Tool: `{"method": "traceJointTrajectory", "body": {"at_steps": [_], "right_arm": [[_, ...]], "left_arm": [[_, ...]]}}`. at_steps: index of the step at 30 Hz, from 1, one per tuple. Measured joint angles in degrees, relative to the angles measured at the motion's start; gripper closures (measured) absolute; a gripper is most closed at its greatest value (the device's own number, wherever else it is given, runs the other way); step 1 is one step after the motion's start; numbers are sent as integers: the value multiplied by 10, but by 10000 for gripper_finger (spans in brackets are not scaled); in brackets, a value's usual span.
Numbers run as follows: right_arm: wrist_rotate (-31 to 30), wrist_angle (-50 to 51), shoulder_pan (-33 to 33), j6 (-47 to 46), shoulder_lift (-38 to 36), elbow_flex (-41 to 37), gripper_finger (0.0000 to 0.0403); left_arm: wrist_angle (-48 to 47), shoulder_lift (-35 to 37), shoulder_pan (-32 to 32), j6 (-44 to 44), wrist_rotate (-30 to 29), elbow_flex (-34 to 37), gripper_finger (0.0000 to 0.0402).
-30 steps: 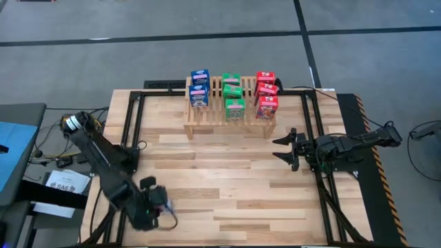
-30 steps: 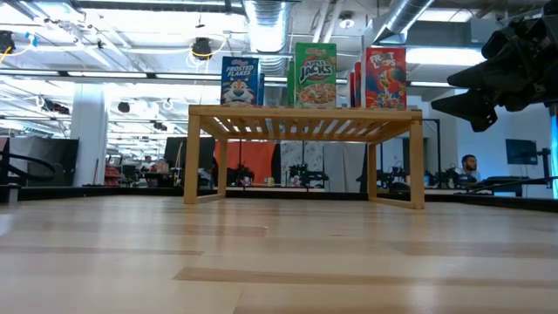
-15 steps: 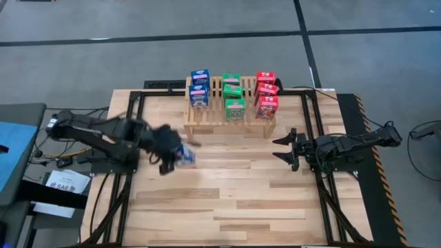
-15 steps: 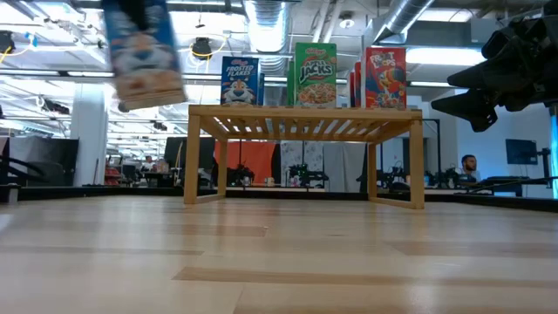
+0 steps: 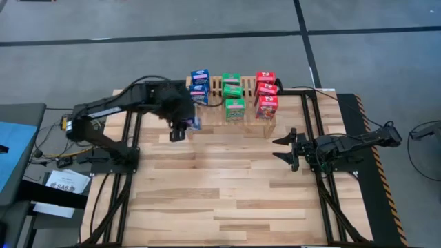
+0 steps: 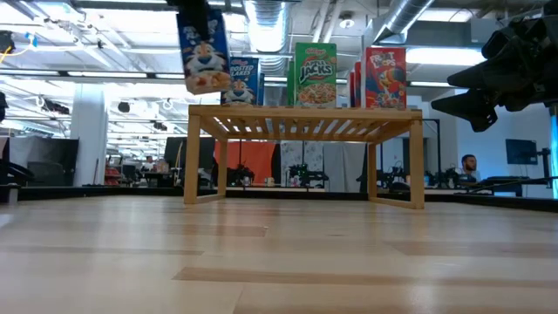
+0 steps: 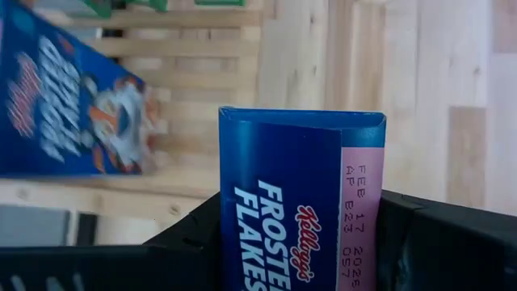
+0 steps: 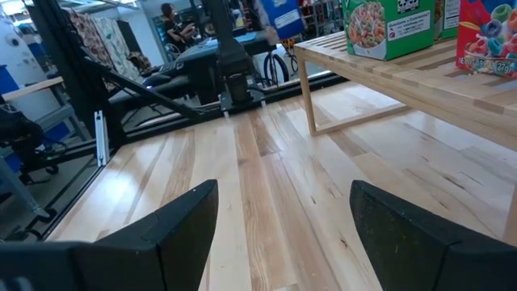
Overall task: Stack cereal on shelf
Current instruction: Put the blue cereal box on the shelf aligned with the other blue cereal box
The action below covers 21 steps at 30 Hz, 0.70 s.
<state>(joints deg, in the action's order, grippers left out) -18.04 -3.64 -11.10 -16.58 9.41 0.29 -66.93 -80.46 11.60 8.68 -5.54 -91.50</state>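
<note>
Left end effector (image 7: 300,267) clenched on blue box (image 7: 300,206), aloft at shelf (image 5: 244,124) front-left corner. Likely light, thin, crushable card; best pinched gently across narrow faces. Right end effector (image 5: 284,148) released, parked over desk (image 5: 227,200).

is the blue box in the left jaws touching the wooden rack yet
Apart. In the low view the held blue box hangs above and left of the rack, with open background between them.

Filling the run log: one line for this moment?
left end effector: shut on blue cereal box, above shelf front-left corner | right end effector: open, idle right of table
</note>
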Motion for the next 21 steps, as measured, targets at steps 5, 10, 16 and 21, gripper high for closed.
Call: {"method": "traceJointTrajectory", "body": {"at_steps": [5,10,16,21], "right_arm": [[0,0,0,0,0,0,96],[0,0,0,0,0,0,96],[0,0,0,0,0,0,96],[0,0,0,0,0,0,96]], "left_arm": [[-44,-79,22,74,6,-96,235],[-88,-146,44,129,8,-186,235],[-119,-194,78,146,41,-230,235],[-118,-200,98,144,64,-230,235]]}}
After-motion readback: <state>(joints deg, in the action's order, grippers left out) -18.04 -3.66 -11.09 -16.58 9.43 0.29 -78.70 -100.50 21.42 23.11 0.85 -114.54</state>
